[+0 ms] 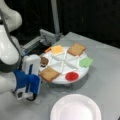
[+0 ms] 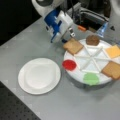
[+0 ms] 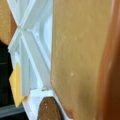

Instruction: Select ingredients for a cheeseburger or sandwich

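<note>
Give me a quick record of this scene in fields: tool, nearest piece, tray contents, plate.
tool: the tool is low at the sectioned tray's edge
nearest piece: a tan toast square, which fills the wrist view
tray contents: second toast, brown patty, yellow cheese, green leaf, red disc, each out at the rim
plate: white plate, nothing on it

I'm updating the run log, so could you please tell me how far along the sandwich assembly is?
Nothing looks done: the white plate holds nothing. All the pieces sit in the divided tray: two toast squares, the cheese, patty, green leaf and red disc. In hand: the gripper is at the near toast, which fills the wrist view. Every piece is left to move.
</note>
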### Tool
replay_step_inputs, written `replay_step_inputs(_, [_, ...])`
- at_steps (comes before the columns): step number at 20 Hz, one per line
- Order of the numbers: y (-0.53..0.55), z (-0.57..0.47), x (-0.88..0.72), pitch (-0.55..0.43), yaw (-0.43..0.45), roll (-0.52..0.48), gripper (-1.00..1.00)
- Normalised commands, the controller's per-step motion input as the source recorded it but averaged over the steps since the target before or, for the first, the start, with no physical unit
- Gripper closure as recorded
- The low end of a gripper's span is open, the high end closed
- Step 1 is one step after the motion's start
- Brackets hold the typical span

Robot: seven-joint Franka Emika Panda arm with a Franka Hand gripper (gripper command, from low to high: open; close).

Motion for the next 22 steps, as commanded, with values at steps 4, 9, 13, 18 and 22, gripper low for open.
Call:
replay_step_inputs(4, [-0.15,-0.11,0.28,-0.074,0.085,0.332,-1.00])
replay_step_inputs(9, [-0.18,-0.15,0.24,-0.059,0.090,0.281,-1.00])
replay_step_inputs(13, [-0.18,-0.20,0.25,-0.063,0.081,0.240,1.00])
replay_step_inputs(18, [-0.14,-0.17,0.27,-0.053,0.069,0.176,1.00])
replay_step_inputs(22, [-0.18,-0.11,0.26,-0.069,0.049,0.183,1.00])
